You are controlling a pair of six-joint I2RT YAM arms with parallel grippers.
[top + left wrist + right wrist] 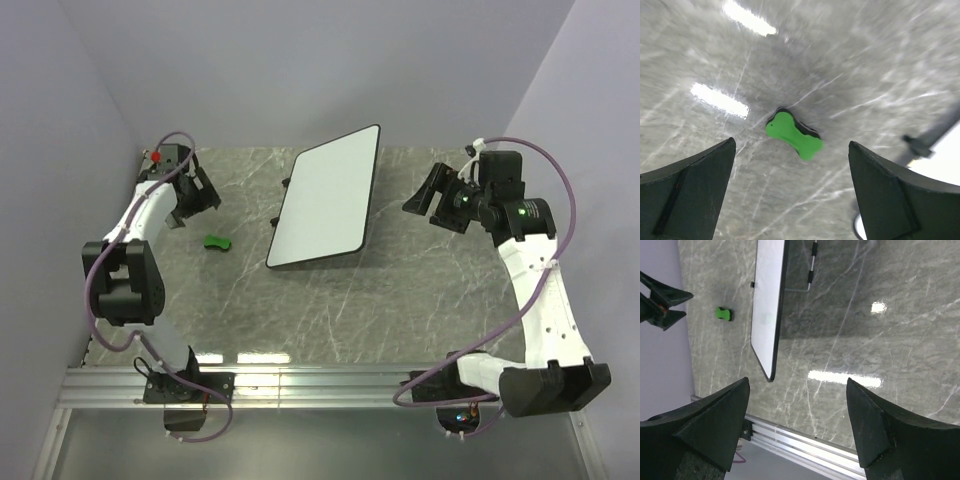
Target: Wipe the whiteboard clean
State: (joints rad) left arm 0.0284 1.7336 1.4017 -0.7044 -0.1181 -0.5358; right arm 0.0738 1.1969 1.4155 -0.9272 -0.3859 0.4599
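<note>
Far left: left gripper [200, 192] is high over the table [400, 300], close to the left wall. Jaws are wide apart with nothing between them. In the left wrist view both fingers [695, 185] frame the green eraser on the stone below.

The green eraser [217, 241] lies flat on the table, just near-right of that gripper and touching neither finger. It's parked left of the board and off its face, probably so it can't smear or snag anything. Looks like a deliberate set-down spot, within easy reach of the left arm.

Centre: the whiteboard [328, 197] sits mid-table toward the far side, rotated so one corner points far-right. It isn't flat. The right wrist view shows it propped on a wire stand [811, 265], face tilted up, with small black feet on its left edge. The tilt gives the arms a presented face to wipe.

The surface reads plain white in both the top and right wrist views, no marks that I can make out. My read: wiping is finished or nearly so, nothing obvious left.

Right: right gripper [428, 203] hovers right of the board, clear of its rim, aimed back across it. Jaws spread and empty. Likely staying out of the way, not bracing the board, as there's no contact.
</note>
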